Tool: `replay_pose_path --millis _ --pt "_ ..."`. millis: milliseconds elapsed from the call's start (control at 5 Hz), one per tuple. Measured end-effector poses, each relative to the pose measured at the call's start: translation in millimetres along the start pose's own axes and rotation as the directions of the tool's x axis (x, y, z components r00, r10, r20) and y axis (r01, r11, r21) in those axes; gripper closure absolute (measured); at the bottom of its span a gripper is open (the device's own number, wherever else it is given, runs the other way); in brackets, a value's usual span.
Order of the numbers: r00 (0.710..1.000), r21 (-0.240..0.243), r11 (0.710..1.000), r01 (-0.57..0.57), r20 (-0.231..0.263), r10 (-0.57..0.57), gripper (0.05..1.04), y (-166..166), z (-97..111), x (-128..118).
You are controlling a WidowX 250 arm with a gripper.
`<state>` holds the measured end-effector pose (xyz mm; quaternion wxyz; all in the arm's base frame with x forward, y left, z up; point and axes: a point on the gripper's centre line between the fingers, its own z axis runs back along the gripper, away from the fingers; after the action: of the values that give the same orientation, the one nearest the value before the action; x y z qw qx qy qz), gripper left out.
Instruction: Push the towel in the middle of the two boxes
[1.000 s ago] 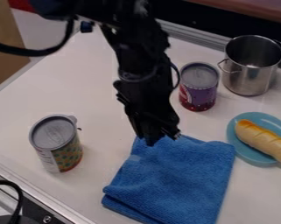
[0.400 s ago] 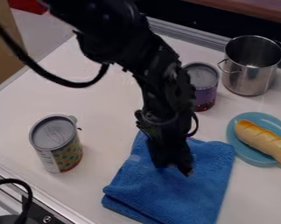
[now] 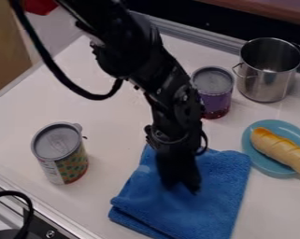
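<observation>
In the camera view, a white tabletop [image 3: 96,105] stretches beneath a black robot arm [image 3: 136,51], bordered by a grey rim at the far side and another at lower left. Beyond the far rim run a dark band [image 3: 208,23] and a reddish-brown ledge [image 3: 264,10]; a tan panel [image 3: 5,51] and a red object [image 3: 39,6] stand at upper left.

The folded blue cloth towel [image 3: 220,205] lies in the foreground, nearer the camera than the line joining two cylindrical cans, not directly between them. The black gripper [image 3: 182,187] is over its middle; whether it is open or closed cannot be told, nor whether it touches the cloth.

White surface separates the towel from the grey-lidded, patterned can [image 3: 67,163] at left. Behind the towel stands the purple-and-red can [image 3: 217,100], just beside a shiny metal pot [image 3: 258,88]. A round blue plate [image 3: 270,166] holding a golden-topped bread loaf [image 3: 280,147] sits close to the towel's right edge.
</observation>
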<state>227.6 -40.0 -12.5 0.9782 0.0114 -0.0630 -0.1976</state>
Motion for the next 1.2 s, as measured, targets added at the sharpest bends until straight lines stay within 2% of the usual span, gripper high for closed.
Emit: replay_pose_path --millis 200,400,800,1000,1200 --pt "1.000 0.010 1.000 0.005 0.004 -0.005 1.031 16.1 -2.0 1.0" --pt "0.999 0.034 0.999 0.037 -0.019 -0.036 1.031 30.4 -0.8 -3.1" --pt "0.999 0.030 0.998 -0.046 0.006 0.046 1.031 58.0 4.4 5.7" --pt "1.000 0.038 0.999 0.006 -0.017 -0.005 1.031 67.4 0.4 14.0" --pt "0.985 0.062 0.984 0.169 -0.035 -0.168 1.031 78.5 -3.0 19.9"
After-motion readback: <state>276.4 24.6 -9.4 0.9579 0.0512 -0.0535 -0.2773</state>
